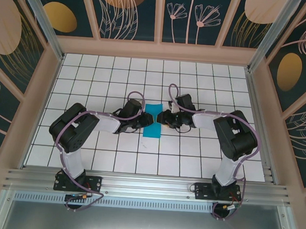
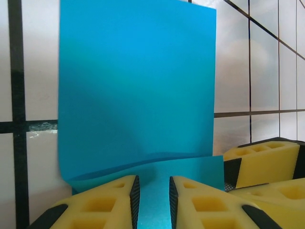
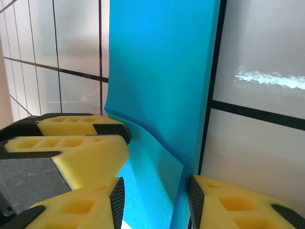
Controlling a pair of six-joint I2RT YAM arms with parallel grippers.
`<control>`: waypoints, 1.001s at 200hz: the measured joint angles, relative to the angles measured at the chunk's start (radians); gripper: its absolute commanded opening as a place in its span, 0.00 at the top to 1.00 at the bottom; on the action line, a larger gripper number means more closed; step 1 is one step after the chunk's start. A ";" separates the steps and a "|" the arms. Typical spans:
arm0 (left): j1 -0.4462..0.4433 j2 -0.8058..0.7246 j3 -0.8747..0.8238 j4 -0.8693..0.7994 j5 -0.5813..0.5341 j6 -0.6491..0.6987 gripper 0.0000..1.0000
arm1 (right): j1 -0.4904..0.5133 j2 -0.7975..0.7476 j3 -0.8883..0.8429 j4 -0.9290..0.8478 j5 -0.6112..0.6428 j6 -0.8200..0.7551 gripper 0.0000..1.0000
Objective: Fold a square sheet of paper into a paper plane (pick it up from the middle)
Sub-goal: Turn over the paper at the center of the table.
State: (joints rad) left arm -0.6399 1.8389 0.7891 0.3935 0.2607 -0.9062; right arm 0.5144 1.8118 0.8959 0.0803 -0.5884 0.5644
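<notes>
The cyan-blue square sheet of paper lies on the white tiled table between both arms, folded over, with its upper layer bowed up off the lower one. My left gripper is at the sheet's left edge. In its wrist view the left gripper is slightly open, with flat paper showing in the narrow gap between the pads. My right gripper is at the right edge. Its jaws stand open astride the raised fold, the paper touching the right pad.
The other arm's yellow fingers sit close by at the paper's edge, and the left arm's fingers show beside the right gripper. Pink frame walls ring the tiled table.
</notes>
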 measured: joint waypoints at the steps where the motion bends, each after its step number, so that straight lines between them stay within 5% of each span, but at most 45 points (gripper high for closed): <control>1: 0.000 0.000 0.000 0.000 0.000 0.000 0.73 | 0.000 0.000 0.000 0.000 -0.001 0.000 0.57; 93: 0.000 -0.017 -0.024 0.007 -0.012 -0.001 0.76 | 0.000 0.000 -0.026 0.022 0.006 0.023 0.53; 200: 0.000 -0.017 -0.030 0.015 -0.015 -0.004 0.76 | 0.015 0.011 -0.028 0.031 -0.034 0.030 0.64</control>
State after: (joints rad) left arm -0.6399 1.8217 0.7589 0.4084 0.2459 -0.9104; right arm 0.5297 1.8229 0.8677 0.1112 -0.6224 0.5941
